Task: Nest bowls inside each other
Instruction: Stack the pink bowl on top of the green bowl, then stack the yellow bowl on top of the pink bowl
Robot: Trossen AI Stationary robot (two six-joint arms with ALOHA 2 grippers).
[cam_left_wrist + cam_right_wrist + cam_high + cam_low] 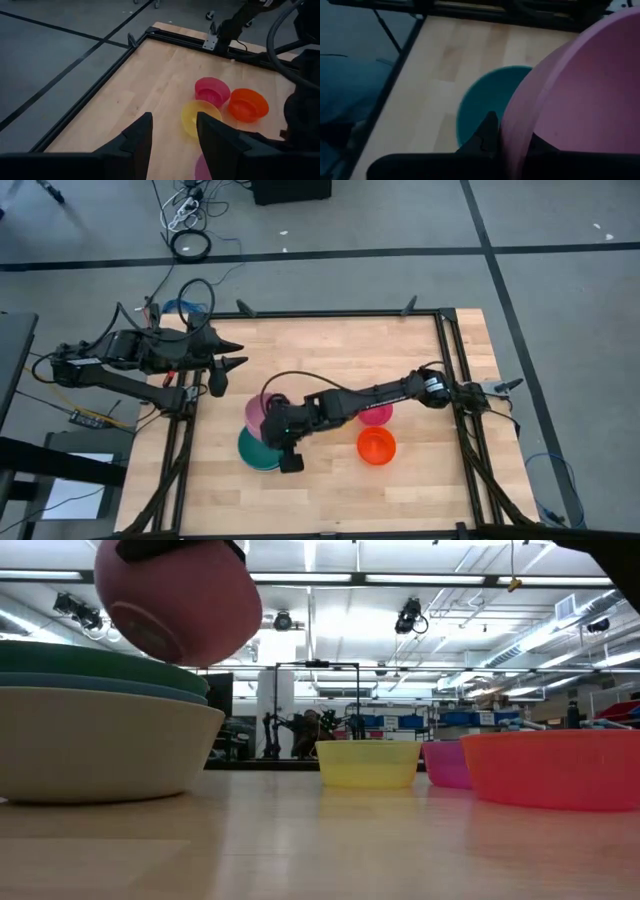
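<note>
My right gripper (270, 418) is shut on the light pink bowl (253, 412), which hangs tilted in the air (178, 602) just above a stack on the table's left half. The stack has a green bowl (256, 452) sitting in a blue bowl (90, 686), which sits in a pale white bowl (100, 740). The yellow bowl (368, 762), the magenta bowl (378, 415) and the orange-red bowl (376, 446) each stand on their bases on the wood. My left gripper (238, 355) waits open at the table's left edge. My right gripper pinches the pink bowl's wall at the rim (506, 131), one finger (487, 134) on each side of the wall. The fingers slant downward from the table's right side. The bowl is lifted clear and tilted, its base (150, 625) showing in the low view.
A black frame (445, 360) runs around the wooden table top. The right arm (380, 392) stretches across the middle of the table above the loose bowls. Bare wood lies along the near edge and the far half. Cables lie on the floor beyond the table.
</note>
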